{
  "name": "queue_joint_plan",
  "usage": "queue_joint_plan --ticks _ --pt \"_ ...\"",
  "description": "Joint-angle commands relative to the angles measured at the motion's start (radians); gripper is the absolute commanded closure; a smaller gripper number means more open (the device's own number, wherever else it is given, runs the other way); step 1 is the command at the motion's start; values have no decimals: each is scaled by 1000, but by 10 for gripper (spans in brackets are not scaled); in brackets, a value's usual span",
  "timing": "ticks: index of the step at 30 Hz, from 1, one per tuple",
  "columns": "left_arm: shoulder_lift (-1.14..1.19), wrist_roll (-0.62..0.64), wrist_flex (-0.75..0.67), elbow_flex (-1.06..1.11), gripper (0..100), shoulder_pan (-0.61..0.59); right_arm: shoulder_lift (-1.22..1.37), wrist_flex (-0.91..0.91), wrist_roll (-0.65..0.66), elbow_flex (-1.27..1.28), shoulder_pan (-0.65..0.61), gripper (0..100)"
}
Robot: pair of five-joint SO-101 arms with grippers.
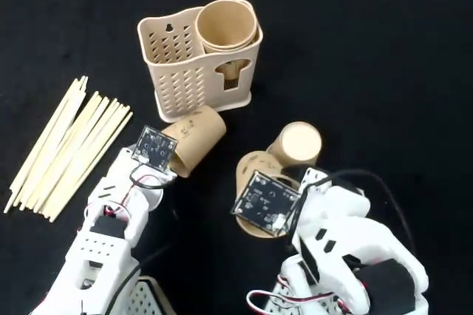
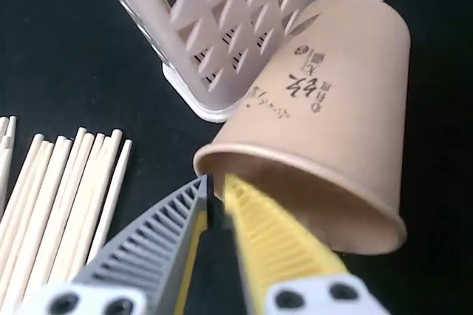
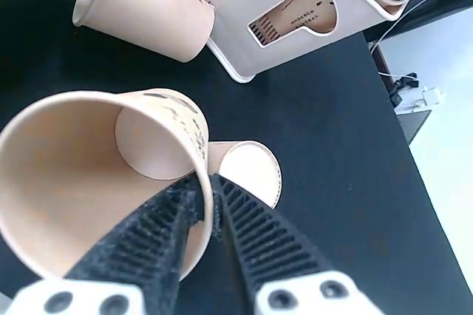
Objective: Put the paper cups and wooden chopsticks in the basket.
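Task state, about midway for the cups and unstarted for the sticks. The basket [image 1: 177,71] stands upright at the far middle of the black surface [image 1: 384,71]. One of its compartments already holds nested cups [image 1: 225,25], at least two by their rims.

Three cups remain outside, two tilted and one upside down.
- Cup A [image 2: 332,108] lies just beside the basket's foot. The left hand [image 2: 213,189] is closed on its rim, with the yellow finger inside the mouth and the grey one outside.
- Cup B [image 3: 66,182] lies nearer the arms. The right hand [image 3: 208,193] pinches its wall, one black finger inside and one outside.
- Cup C [image 1: 298,142] lies touching or just beside cup B, base up, and is held by neither hand.

The chopsticks [image 1: 66,145] lie fanned in a loose bundle on the surface, well apart from the basket and untouched.

Judged remaining: lifting and nesting cups A and B, then C, and afterwards gathering every chopstick, the larger share of the work.
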Motion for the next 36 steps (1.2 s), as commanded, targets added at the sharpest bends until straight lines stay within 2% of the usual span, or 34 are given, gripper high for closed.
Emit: queue_joint_plan --ticks 1,8,10,11,13,15,16,20,27,36 --pt "-15 5 -14 -33 972 -41 5 -3 -28 -51 14 986" --pt "-17 6 -9 -59 972 -124 10 2 -46 -88 15 986" --pt "-15 11 34 -85 963 -159 15 3 -46 -88 15 986" --pt "-12 0 81 -101 930 -156 16 3 -46 -87 17 986" --pt "-8 -29 169 -122 783 -131 16 3 -44 -87 17 986" --pt "-8 -29 178 -131 641 -110 16 0 -46 -87 17 986" --pt "-8 -23 178 -136 623 -105 16 -2 -46 -87 17 986" --pt "-5 -23 178 -194 681 -107 16 -2 -46 -84 17 986" --pt "35 -28 54 -170 685 -102 8 2 -46 -84 15 986" --pt "423 8 -91 -320 690 -108 7 5 -46 -84 15 986"
